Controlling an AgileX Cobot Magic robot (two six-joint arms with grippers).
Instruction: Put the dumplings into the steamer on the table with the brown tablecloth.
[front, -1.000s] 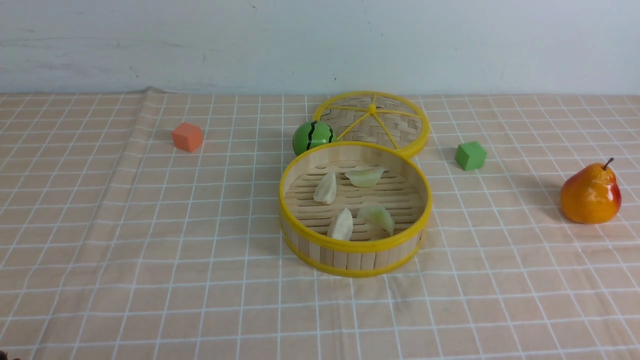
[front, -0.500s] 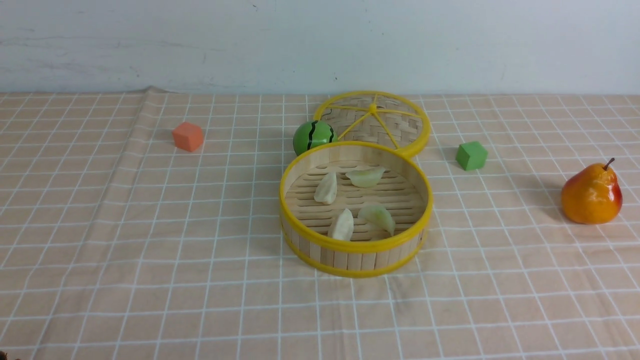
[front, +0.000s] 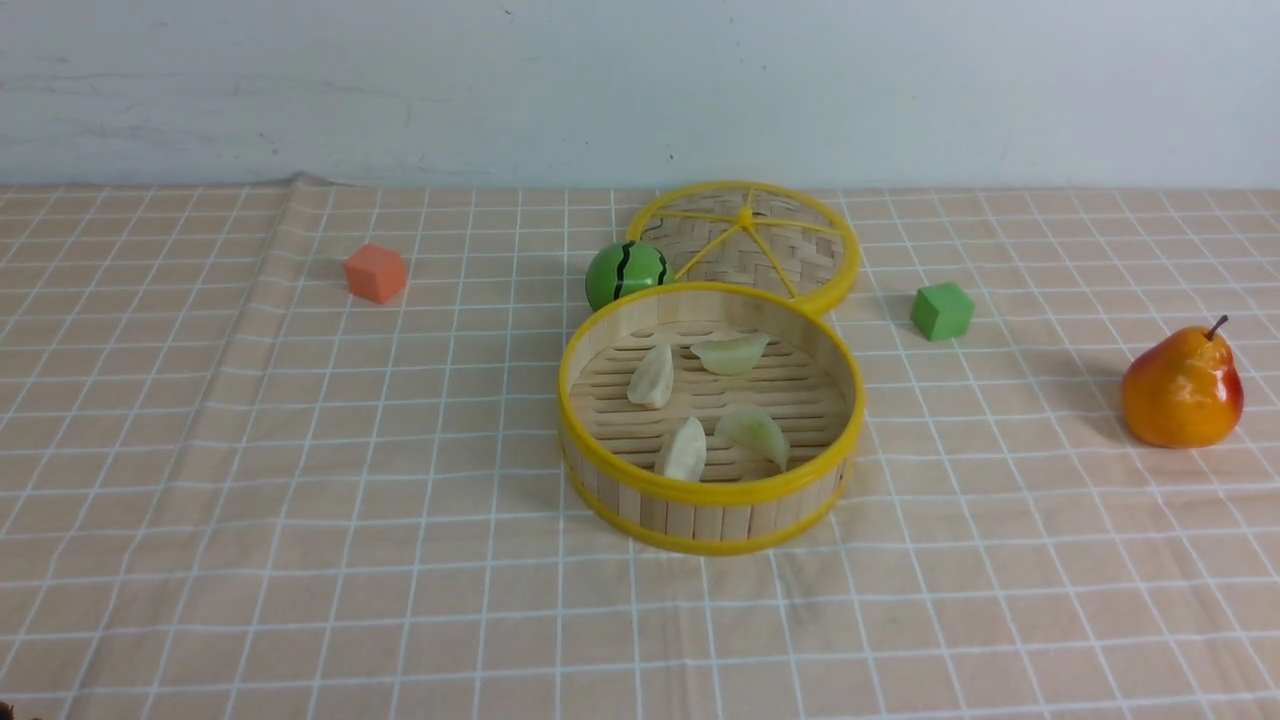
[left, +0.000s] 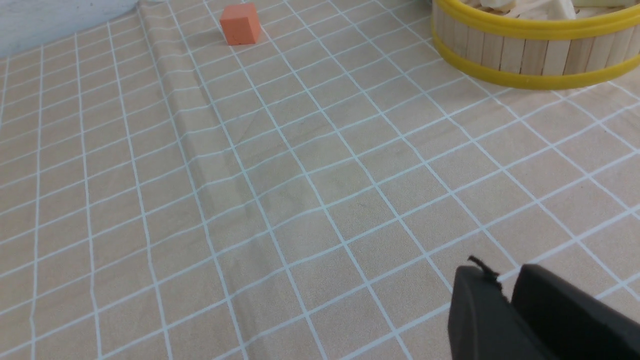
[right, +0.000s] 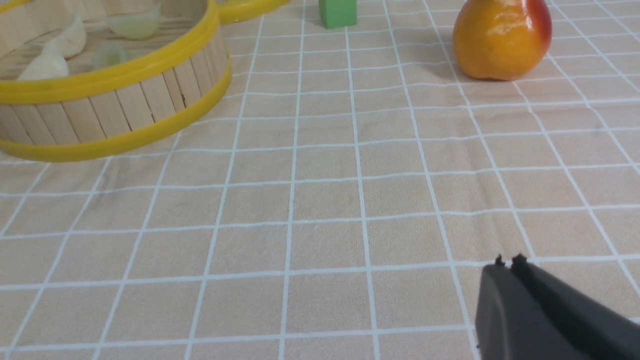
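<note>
The bamboo steamer (front: 800, 490) stands mid-table on the brown tablecloth (front: 300, 500). Inside it lie two cream-white dumplings (front: 652, 377) (front: 684, 450) and two pale green dumplings (front: 732, 353) (front: 756, 434). The steamer's wall also shows in the left wrist view (left: 525, 52) and the right wrist view (right: 115, 110). My left gripper (left: 505, 282) is part open and empty, low over bare cloth on the near side of the steamer. My right gripper (right: 507, 265) is shut and empty over bare cloth, away from the steamer. Neither arm shows in the front view.
The flat woven lid (front: 760, 245) leans behind the steamer, with a green striped ball (front: 625, 273) beside it. An orange cube (front: 376, 273) sits far left, a green cube (front: 941, 311) right of the lid, an orange-yellow pear (front: 1182, 388) at far right. A cloth crease (front: 280, 260) runs on the left.
</note>
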